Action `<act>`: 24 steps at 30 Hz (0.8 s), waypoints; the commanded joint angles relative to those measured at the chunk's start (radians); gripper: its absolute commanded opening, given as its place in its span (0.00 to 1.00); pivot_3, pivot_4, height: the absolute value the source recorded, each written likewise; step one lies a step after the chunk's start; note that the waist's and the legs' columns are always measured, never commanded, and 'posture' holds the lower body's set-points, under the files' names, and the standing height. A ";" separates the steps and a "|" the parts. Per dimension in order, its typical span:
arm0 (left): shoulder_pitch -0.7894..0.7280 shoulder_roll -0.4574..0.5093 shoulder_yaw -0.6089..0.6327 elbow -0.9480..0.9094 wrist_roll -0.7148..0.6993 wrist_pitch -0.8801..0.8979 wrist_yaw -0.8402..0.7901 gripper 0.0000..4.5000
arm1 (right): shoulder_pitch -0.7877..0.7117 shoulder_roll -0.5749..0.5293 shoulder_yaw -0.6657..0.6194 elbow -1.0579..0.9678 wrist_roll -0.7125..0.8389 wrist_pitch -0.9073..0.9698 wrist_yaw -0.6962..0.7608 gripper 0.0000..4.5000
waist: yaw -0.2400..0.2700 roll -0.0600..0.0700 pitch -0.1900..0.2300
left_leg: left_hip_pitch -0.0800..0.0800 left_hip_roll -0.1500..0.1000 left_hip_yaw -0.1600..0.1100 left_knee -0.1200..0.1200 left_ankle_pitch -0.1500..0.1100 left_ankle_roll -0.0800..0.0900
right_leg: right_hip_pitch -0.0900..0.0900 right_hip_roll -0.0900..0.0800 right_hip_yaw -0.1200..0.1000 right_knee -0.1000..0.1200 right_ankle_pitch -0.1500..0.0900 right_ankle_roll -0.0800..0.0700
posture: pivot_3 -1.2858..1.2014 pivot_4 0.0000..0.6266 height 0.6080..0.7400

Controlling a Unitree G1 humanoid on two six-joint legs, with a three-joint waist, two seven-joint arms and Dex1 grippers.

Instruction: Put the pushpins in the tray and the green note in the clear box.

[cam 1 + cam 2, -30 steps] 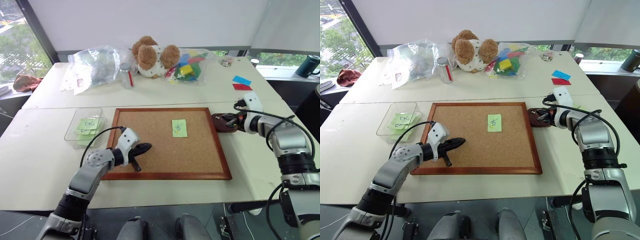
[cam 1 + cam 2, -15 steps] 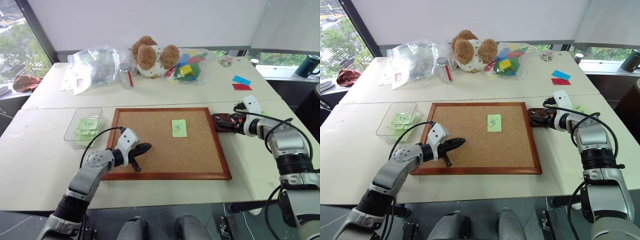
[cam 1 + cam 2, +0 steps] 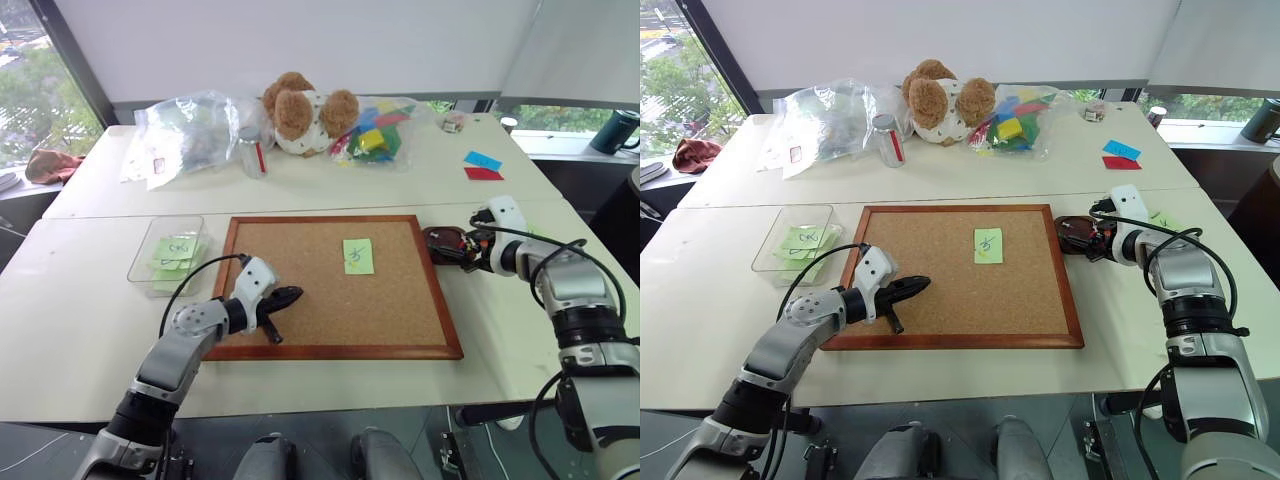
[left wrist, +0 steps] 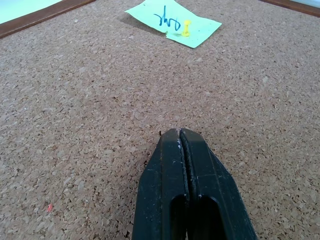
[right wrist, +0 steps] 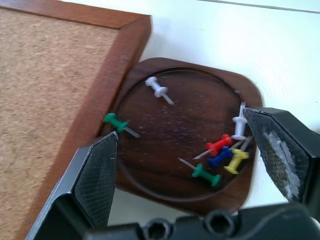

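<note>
Pushpins: several lie in tray (image 5: 185,145), green, white, red, blue, yellow; one yellow pushpin (image 4: 185,28) holds the green note (image 3: 358,255) on corkboard (image 3: 330,285).
Tray: on table (image 3: 90,300), touching corkboard's right frame.
Right fingers (image 5: 190,165): spread wide over tray, nothing held.
Left fingers (image 4: 181,145): pressed together, empty, low over cork.
Key relation: we judge note + pin lie ahead of left fingers, well apart; left arm nearer.
Clear box (image 3: 168,252): left of corkboard, holds green notes.
In the way: nothing between; teddy (image 3: 305,110), bags far back.

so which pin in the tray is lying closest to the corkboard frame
The green pin at the tray's rim beside the corkboard frame. The other green pin lies in the cluster on the far side.
</note>
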State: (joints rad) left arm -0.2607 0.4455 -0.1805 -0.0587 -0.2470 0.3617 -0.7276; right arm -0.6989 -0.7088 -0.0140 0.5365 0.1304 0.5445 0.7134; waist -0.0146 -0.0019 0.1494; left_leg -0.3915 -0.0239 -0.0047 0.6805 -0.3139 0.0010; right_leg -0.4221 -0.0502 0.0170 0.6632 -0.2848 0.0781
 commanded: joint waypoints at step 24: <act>0.030 0.023 -0.008 0.020 0.024 0.045 -0.013 0.00 | 0.057 0.189 0.183 -0.523 0.064 0.135 0.072 0.98 | 0.001 0.000 0.000 | 0.000 0.000 0.000 0.000 0.000 0.000 | 0.000 0.000 0.000 0.000 0.000 0.000 | 0.52 0.24 1.00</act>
State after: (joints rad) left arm -0.2643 0.4493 -0.1770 -0.0629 -0.2477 0.3664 -0.7378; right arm -0.6416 -0.5277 0.1620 0.0331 0.1990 0.6988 0.7881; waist -0.0140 -0.0018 0.1493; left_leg -0.3915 -0.0238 -0.0049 0.6803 -0.3139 0.0009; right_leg -0.4224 -0.0502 0.0170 0.6630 -0.2848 0.0782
